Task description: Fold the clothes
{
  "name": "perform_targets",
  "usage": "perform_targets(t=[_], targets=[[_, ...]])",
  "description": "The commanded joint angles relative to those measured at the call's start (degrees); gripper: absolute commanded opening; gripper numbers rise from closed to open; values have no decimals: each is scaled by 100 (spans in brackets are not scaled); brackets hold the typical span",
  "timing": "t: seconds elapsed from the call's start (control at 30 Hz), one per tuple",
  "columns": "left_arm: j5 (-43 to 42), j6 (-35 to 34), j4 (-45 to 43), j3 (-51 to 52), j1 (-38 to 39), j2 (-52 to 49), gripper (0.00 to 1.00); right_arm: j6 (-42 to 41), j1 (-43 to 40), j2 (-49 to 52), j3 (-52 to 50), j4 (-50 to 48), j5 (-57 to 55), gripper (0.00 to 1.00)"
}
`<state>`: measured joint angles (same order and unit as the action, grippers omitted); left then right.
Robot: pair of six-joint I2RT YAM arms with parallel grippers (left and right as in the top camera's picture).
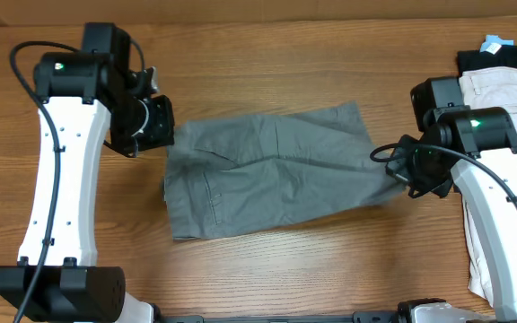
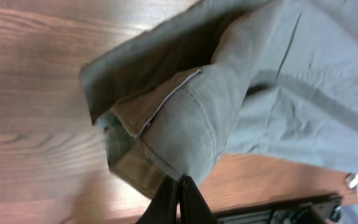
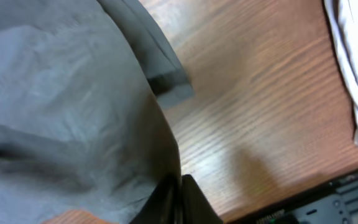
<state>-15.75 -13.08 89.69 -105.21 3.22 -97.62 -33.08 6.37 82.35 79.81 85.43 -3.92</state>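
1. Shorts point(image 1: 267, 170) lie near the middle of the counter point(image 1: 285, 54). They are grey and mostly flat, with the waistband toward the left edge and the leg hems toward the right edge.
2. The waistband end is rumpled. Its far corner is lifted and folded over, and the left wrist view shows a paler inner lining and a stitched seam there.
3. A stitched line, like a pocket edge, shows on the near-left part of the shorts, close to the waistband.
4. The left end effector point(image 1: 167, 130) sits at the far-left corner of the shorts. Its fingers point(image 2: 191, 205) are pressed together, pinching the waistband cloth.
5. The right end effector point(image 1: 400, 170) is at the right end of the shorts, at a leg hem. Its fingers point(image 3: 194, 205) are closed on the edge of the cloth, which runs straight into them.
6. In the right wrist view, a folded hem of the shorts lies on the wood just beyond the pinched part.
7. A pile of other clothes point(image 1: 501, 90) lies at the far-right corner of the counter, partly beneath the right arm point(image 1: 501, 206). It has a black piece toward the far edge and a pale beige piece nearer, and it lies apart from the shorts.
8. The left arm point(image 1: 61, 179) runs along the left side from the near edge.
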Motion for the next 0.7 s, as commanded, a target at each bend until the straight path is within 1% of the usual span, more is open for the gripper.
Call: perform_targets(t=[0.0,0.03,0.07,0.1,0.13,0.23,0.27,0.37,0.43,0.47,0.5,0.67], targets=[[437,127,247,-11,238,229,4,-61,-13,-122,-205,55,-96,11],[505,127,326,17,302,229,4,-63,-13,-122,-267,57,-96,16],[546,122,400,48,356,229,4,-63,-13,-122,-304,57,-98,32],[575,101,459,74,396,229,4,-59,-13,-120,-330,35,-98,61],[588,101,494,157,452,229,4,-57,-13,-120,-343,-55,-116,100],[647,0,452,282,474,229,4,-59,-13,-120,-343,-490,-125,100],[822,-162,422,358,472,229,4,-63,-13,-122,-341,-977,-94,100],[999,-238,343,518,472,229,4,-7,-13,-122,-337,-1788,-79,100],[994,-238,286,638,474,229,4,245,-13,-114,-337,-2411,2,100],[994,-238,234,719,472,229,4,455,-13,-70,-337,-2975,15,100],[994,-236,184,767,472,229,4,608,-13,-4,-337,-3318,15,100],[992,-238,20,938,474,229,4,1266,-13,592,-334,-4260,9,100]])
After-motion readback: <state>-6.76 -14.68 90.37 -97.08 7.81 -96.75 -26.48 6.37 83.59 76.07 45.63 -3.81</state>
